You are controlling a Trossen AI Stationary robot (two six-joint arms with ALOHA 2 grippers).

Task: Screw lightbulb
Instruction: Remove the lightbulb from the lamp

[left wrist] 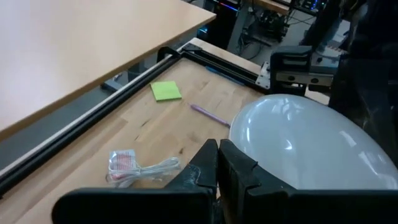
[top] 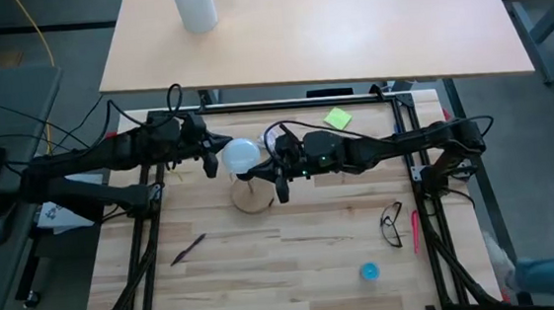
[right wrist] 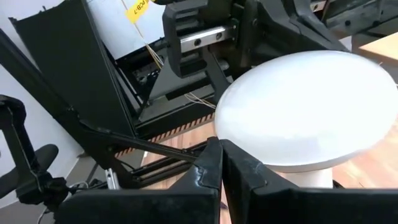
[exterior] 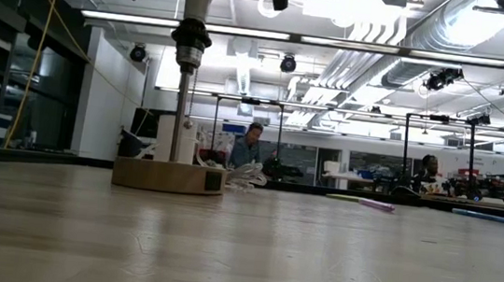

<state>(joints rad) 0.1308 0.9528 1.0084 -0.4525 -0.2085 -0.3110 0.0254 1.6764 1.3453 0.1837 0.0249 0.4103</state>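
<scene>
The lightbulb point(top: 239, 156) sits above the disc point(top: 253, 197) on the counter point(top: 295, 262), left gripper point(top: 214, 160) and right gripper point(top: 276, 165) flanking it.

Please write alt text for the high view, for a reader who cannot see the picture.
Seen from above, two dark robot arms meet at the middle of a wooden table, with the left claw and the right claw shut on either side of a white lightbulb above a round wooden base. Glasses, a green sticky note and a small blue object lie on the table.
</scene>
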